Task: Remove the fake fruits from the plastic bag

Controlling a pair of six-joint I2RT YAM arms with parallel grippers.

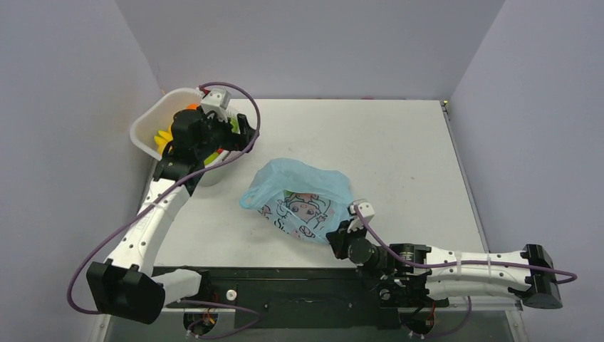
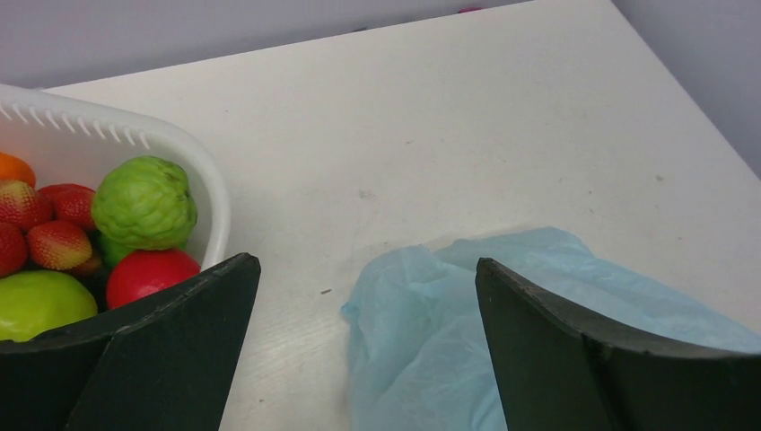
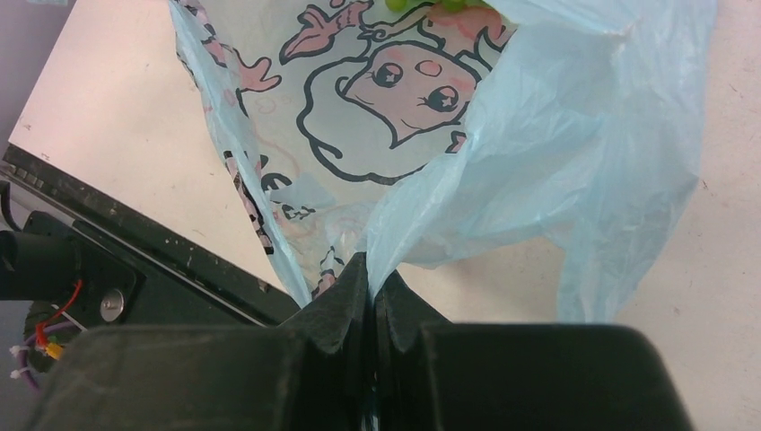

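Open table [image 1: 399, 142] right of plastic bag [image 1: 303, 192]; basket [image 1: 146, 128] blocks far-left corner.

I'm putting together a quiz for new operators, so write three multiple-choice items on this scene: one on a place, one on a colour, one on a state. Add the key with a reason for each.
1. Where on the table does the white basket sit?
A. far left
B. near right
C. centre

2. What colour is the plastic bag?
A. yellow
B. light blue
C. black

3. How does the right gripper stand?
A. open above the basket
B. open and empty beside the bag
C. shut on the bag's edge

Key:
1 A: the top view shows it at the far left corner.
2 B: all three views show thin light-blue film.
3 C: the right wrist view shows the fingers closed together with the bag's film pinched between them.
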